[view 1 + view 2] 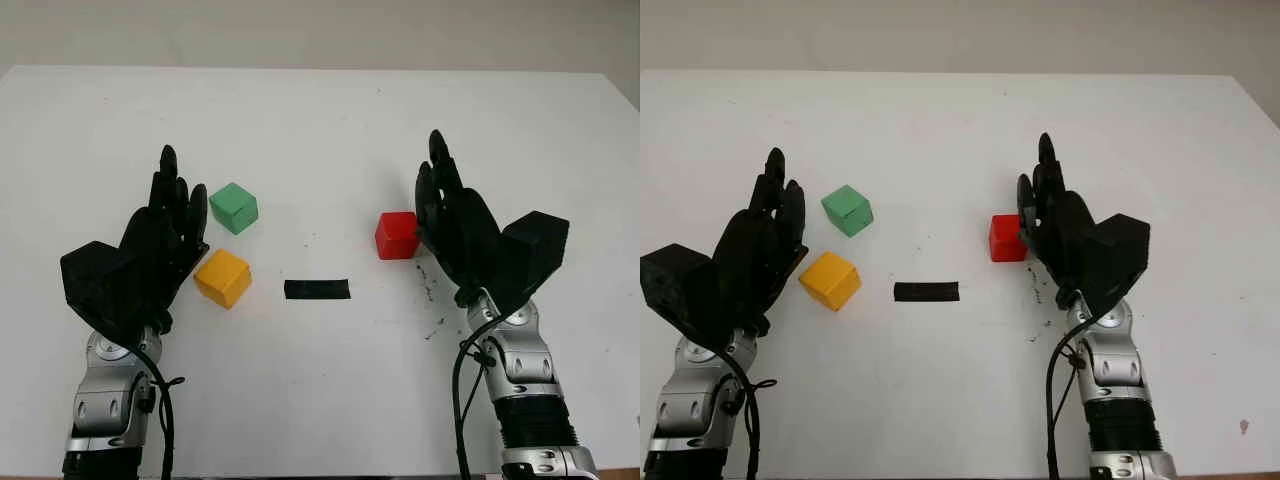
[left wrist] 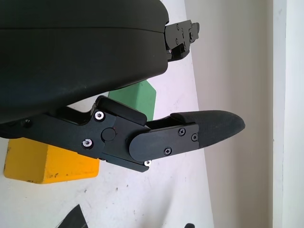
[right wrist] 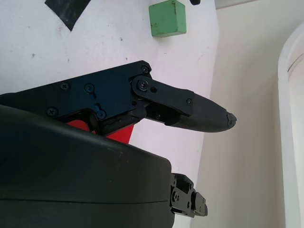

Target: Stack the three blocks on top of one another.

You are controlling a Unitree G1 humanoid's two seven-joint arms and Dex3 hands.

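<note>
Three blocks sit apart on the white table [image 1: 320,130]. The green block [image 1: 234,208] lies left of centre, with the yellow block [image 1: 222,278] just in front of it. The red block [image 1: 397,235] is to the right of centre. My left hand [image 1: 175,200] is open, held just left of the green and yellow blocks, holding nothing. My right hand [image 1: 440,190] is open too, right beside the red block on its right side. In the right wrist view the red block [image 3: 121,134] peeks out behind the fingers [image 3: 190,111], and the green block [image 3: 166,18] lies farther off.
A short strip of black tape [image 1: 317,289] lies on the table between the yellow and red blocks. Small dark scuff marks [image 1: 432,290] dot the surface near my right wrist. The table's far edge [image 1: 320,70] meets a pale wall.
</note>
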